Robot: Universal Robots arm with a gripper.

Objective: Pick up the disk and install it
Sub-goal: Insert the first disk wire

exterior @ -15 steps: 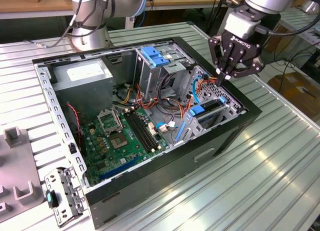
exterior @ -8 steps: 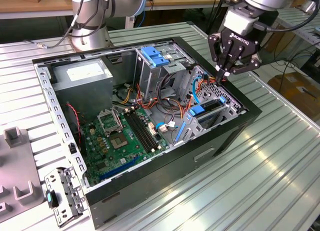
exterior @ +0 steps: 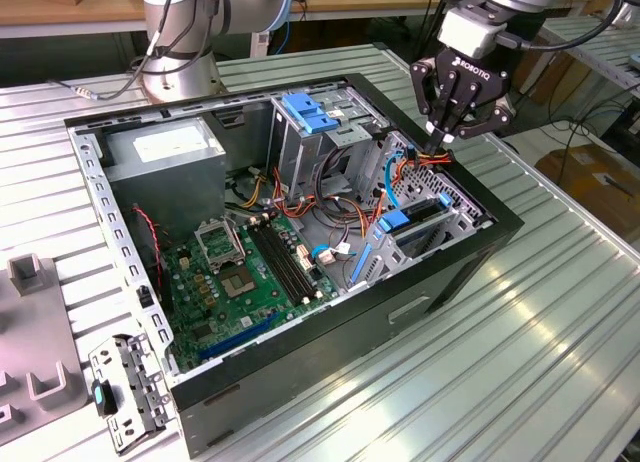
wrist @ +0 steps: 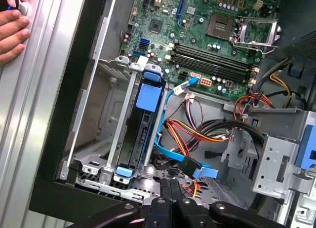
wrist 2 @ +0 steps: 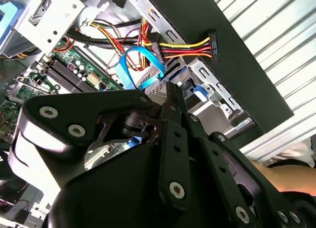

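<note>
The open computer case [exterior: 420,312] lies on the slatted table [exterior: 545,382]. In the drive cage [exterior: 462,214] at its right end, the disk [exterior: 406,222] stands on edge in its blue carrier, an open slot between it and the near wall. Over the far right rim the gripper [exterior: 441,134] hangs clenched, nothing seen between its fingers, tips just above the red-and-yellow power cables [exterior: 425,160]

The disk [wrist: 146,127] stood on edge in a slot of the grey metal drive cage [wrist: 106,119]; its blue plastic bracket framed a dark, narrow side; a broad blue tab capped one end.
</note>
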